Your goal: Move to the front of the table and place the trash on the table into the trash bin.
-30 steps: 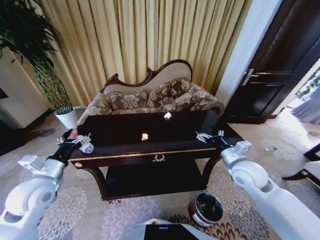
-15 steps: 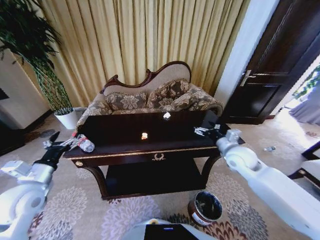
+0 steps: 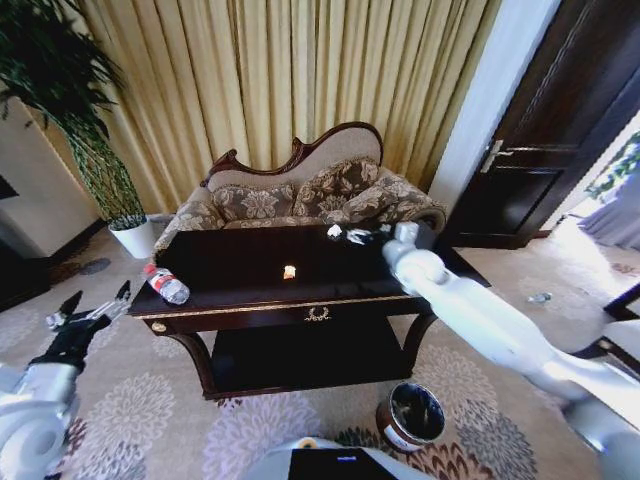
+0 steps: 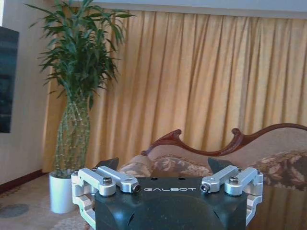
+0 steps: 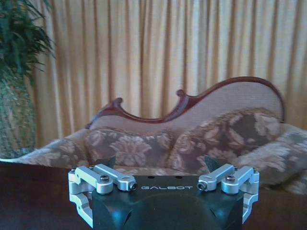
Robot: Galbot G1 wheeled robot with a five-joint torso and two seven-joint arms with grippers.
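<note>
Above the glossy dark wooden table (image 3: pixel 250 265), the open right gripper (image 3: pixel 352 236) is held beside a crumpled white scrap (image 3: pixel 334 231); the open left gripper (image 3: pixel 90 312) is held off its left end.

Room before me: gold curtains (image 3: pixel 300 90) far, patterned sofa (image 3: pixel 310 195), potted plant (image 3: pixel 70 110) left, dark door (image 3: pixel 560 120) right, floral carpet (image 3: pixel 130 410).

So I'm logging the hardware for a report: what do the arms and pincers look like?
Both arms have smooth white rounded shells. The left pincer and right pincer have black bodies with silver metal linkages, dark fingertips, and white GALBOT lettering.
</note>
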